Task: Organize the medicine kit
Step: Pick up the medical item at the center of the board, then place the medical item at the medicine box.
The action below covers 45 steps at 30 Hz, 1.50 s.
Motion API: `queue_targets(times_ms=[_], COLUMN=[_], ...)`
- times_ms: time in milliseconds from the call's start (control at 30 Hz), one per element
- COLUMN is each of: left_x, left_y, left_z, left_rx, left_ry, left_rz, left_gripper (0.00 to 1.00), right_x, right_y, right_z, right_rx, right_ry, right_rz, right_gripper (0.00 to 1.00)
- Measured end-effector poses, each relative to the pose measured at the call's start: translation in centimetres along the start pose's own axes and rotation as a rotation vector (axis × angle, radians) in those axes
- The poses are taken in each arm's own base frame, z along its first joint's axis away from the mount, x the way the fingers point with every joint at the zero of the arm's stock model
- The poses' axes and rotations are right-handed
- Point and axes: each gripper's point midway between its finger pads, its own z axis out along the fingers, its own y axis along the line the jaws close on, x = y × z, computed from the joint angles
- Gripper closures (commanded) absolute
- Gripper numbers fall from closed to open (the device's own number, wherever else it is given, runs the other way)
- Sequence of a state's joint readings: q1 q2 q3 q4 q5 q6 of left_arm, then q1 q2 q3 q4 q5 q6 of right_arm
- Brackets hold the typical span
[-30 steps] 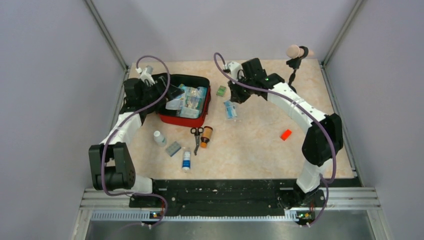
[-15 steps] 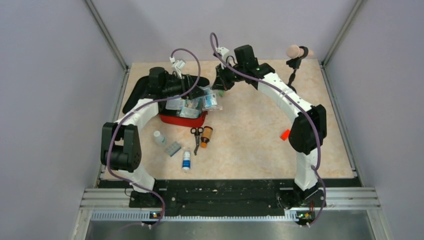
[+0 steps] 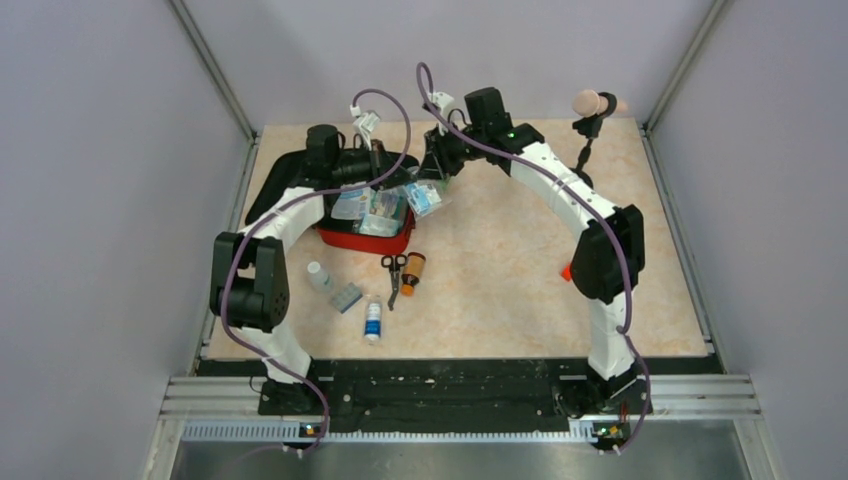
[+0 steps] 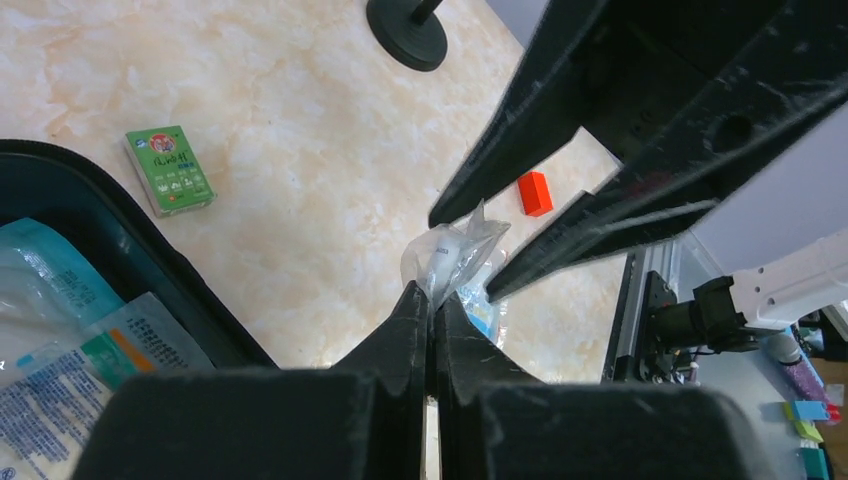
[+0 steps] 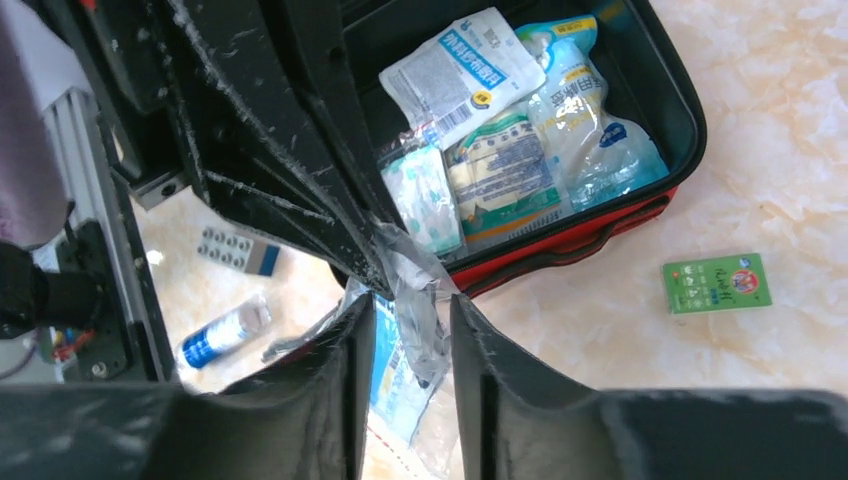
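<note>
The medicine kit lies open at the back left, red walled with a black lining, and holds several white and blue packets. Just beyond its right edge a clear plastic packet with blue print hangs in the air. My left gripper is shut on the packet's crumpled top. My right gripper is open around the same packet, with a gap on each side of the plastic. The two grippers meet tip to tip, left gripper beside right gripper.
A green box lies on the table right of the kit. In front of the kit are scissors, a brown bottle, a white bottle, a blister pack and a blue tube. An orange-red block and microphone stand are at the right.
My right gripper carried the packet left to the kit's edge and opened its jaws. My left arm swung right across the kit and shut on the packet's top.
</note>
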<state>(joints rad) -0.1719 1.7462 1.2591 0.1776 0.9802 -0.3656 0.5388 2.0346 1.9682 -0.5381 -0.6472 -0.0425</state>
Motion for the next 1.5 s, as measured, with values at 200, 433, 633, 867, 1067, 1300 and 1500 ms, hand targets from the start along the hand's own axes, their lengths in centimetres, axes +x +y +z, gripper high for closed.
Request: queue_targets(times_ms=[200, 433, 633, 867, 1067, 1300, 1500], left_x=[-0.5, -4.6, -5.3, -2.4, 0.2, 2.9, 4.3], left_y=[2.0, 6.8, 7.8, 12.1, 14.9, 16.1, 16.4], left_z=[-1.4, -7.8, -9.3, -8.6, -7.7, -6.0, -4.6], left_rx=[-0.088, -0.475, -0.596, -0.696, -0.74, -0.799, -0.828], left_ry=[-0.019, -0.174, -0.252, -0.237, -0.216, -0.188, -0.176], left_rz=[-0.032, -0.038, -0.059, -0.186, -0.306, -0.406, -0.446], left_gripper=[1.0, 1.0, 1.0, 1.0, 0.98, 0.97, 0.56], right_x=[0.1, 2.6, 2.3, 2.5, 2.7, 2.8, 3.2], right_y=[-1.5, -3.9, -3.0, -2.7, -2.2, -1.8, -1.7], right_z=[-0.5, -4.9, -9.7, -10.8, -10.4, -10.2, -10.1], right_rx=[0.054, 0.191, 0.321, 0.356, 0.321, 0.295, 0.289], right_ry=[0.0, 0.064, 0.052, 0.05, 0.054, 0.054, 0.061], right_rz=[0.01, 0.08, 0.051, 0.045, 0.058, 0.063, 0.075], right_gripper=[0.41, 0.01, 0.01, 0.01, 0.01, 0.01, 0.01])
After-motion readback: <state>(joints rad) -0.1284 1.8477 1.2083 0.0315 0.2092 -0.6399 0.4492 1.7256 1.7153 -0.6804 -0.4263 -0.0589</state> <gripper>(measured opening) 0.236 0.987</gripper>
